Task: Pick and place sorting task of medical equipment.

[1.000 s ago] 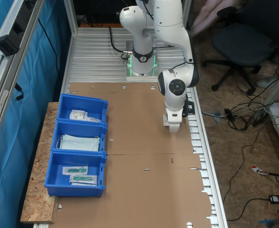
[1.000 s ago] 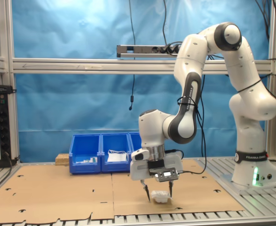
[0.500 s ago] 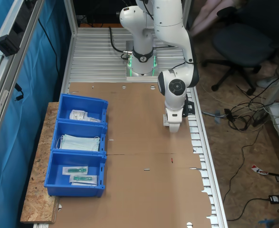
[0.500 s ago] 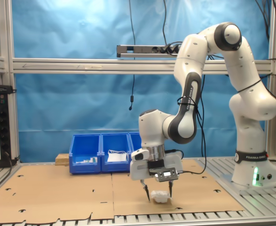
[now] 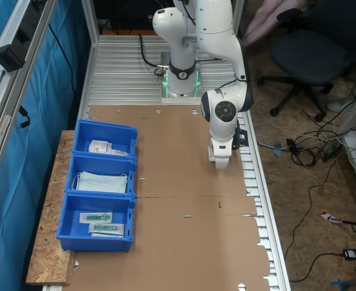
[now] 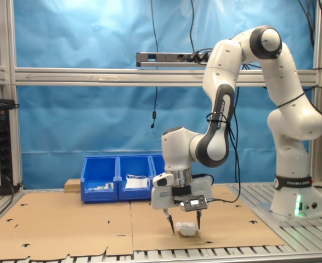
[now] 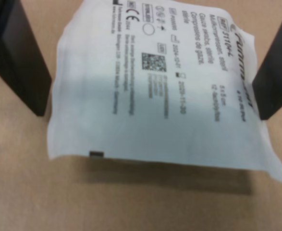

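Down low, the tool [image 6: 185, 227] straddles the sachet [image 7: 160, 91] — fingers [image 7: 20, 57] spread wide, sachet edges free.

The Franka arm [image 6: 226, 104] rises from its base [image 6: 293, 200], arches over at the elbow [image 6: 262, 41] and folds down so that the wrist [image 6: 177, 148] points straight down at the cardboard sheet [image 6: 67, 224]. In the first exterior view the last link [image 5: 221, 118] stands above the sheet's edge nearest the office chair. The gripper [image 6: 185, 224] is low over the sheet, its dark fingers [image 7: 18, 57] spread apart (one to each side of the white sachet [image 7: 155, 91]). Whether the fingertips touch the sheet cannot be told. The sachet lies between them, ungripped.
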You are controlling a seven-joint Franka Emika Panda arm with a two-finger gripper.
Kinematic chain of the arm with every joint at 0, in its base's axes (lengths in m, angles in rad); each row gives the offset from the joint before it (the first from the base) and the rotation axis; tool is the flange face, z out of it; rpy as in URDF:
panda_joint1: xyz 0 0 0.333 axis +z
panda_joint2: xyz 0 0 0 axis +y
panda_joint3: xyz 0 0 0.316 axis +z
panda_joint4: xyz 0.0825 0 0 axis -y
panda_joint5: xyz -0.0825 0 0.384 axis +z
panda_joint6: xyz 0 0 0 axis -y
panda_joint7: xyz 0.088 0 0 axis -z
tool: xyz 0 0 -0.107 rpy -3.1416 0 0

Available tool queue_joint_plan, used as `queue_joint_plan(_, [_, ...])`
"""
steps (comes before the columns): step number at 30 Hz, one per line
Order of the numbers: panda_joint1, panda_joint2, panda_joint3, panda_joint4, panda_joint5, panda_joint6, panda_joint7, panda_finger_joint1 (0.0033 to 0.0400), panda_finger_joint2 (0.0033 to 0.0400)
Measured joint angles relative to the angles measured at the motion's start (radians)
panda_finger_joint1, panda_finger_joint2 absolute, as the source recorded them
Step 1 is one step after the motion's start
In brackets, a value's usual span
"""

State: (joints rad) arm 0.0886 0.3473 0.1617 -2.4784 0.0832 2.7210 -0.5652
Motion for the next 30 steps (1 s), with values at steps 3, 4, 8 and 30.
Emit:
queue_joint_plan(3, [0.000, 0.000, 0.000, 0.000, 0.000, 0.000, 0.000, 0.0400, 0.0400])
queue_joint_plan(4, [0.000, 0.000, -0.001, 0.000, 0.000, 0.000, 0.000, 0.0400, 0.0400])
queue_joint_plan(8, [0.000, 0.000, -0.001, 0.000, 0.000, 0.000, 0.000, 0.0400, 0.0400])
queue_joint_plan(30, [0.000, 0.000, -0.003, -0.019, 0.000, 0.000, 0.000, 0.0360, 0.0360])
